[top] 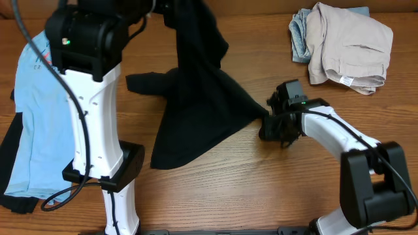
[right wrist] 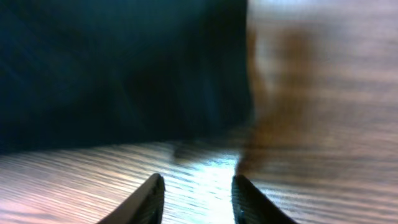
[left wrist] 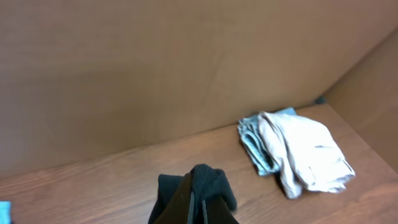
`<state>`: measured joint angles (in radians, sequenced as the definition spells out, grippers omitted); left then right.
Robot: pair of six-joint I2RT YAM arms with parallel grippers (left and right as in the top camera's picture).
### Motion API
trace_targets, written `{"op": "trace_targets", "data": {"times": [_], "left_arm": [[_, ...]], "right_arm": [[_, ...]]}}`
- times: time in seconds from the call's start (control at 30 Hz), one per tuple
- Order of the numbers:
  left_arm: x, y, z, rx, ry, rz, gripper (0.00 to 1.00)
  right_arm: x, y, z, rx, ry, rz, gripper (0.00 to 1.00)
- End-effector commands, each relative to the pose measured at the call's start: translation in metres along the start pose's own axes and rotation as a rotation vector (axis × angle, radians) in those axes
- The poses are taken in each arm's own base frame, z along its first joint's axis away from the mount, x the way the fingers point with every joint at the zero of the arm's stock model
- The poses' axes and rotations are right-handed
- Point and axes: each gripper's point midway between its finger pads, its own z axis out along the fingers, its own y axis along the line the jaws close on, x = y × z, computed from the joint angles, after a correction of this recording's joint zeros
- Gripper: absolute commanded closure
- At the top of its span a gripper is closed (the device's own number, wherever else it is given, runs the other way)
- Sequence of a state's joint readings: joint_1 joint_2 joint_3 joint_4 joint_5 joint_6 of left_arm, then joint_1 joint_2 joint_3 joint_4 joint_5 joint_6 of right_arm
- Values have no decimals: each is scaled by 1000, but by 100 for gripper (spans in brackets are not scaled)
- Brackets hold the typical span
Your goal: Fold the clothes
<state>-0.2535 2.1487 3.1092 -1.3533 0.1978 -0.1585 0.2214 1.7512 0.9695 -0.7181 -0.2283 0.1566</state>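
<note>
Your shirt (top: 202,111) hangs lifted at the far middle of the table (top: 261,189), its lower part trailing on the wood. The left gripper (left wrist: 198,202) is clamped on its top. The right gripper (right wrist: 198,185) waits with fingers parted beside the right corner. You're likely spreading it out: next, pinch that corner.

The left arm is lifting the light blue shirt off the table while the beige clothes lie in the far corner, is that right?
Not quite. The left gripper is pinching the black shirt, as the left wrist view shows. The light blue shirt lies on the table, not held by either arm. The beige clothes do lie in the far corner.
</note>
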Motion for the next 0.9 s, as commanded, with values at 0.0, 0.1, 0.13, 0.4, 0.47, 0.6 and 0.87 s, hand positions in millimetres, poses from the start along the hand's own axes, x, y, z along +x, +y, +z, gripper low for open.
{"op": "trace_targets", "data": {"times": [0.0, 0.1, 0.13, 0.4, 0.47, 0.6, 0.87], "left_arm": [[-13, -2, -18, -15, -56, -4, 96], [-13, -2, -18, -15, -55, -4, 96], [-13, -2, -18, -15, -55, -4, 96], [-12, -2, -18, -16, -48, -5, 96], [-11, -2, -18, -17, -45, -6, 96], [-10, -1, -18, -17, -41, -6, 96], [-9, -1, -18, -19, -37, 4, 96]], "right_arm": [[-11, 8, -10, -30, -44, 16, 57], [-12, 17, -14, -75, -46, 11, 54], [-13, 18, -15, -80, -53, 9, 53], [-38, 30, -17, -99, -161, -99, 42], [-47, 33, -18, -98, -201, -123, 40], [-64, 42, -21, -104, -280, -199, 36], [-57, 36, -7, -77, -233, -188, 36]]}}
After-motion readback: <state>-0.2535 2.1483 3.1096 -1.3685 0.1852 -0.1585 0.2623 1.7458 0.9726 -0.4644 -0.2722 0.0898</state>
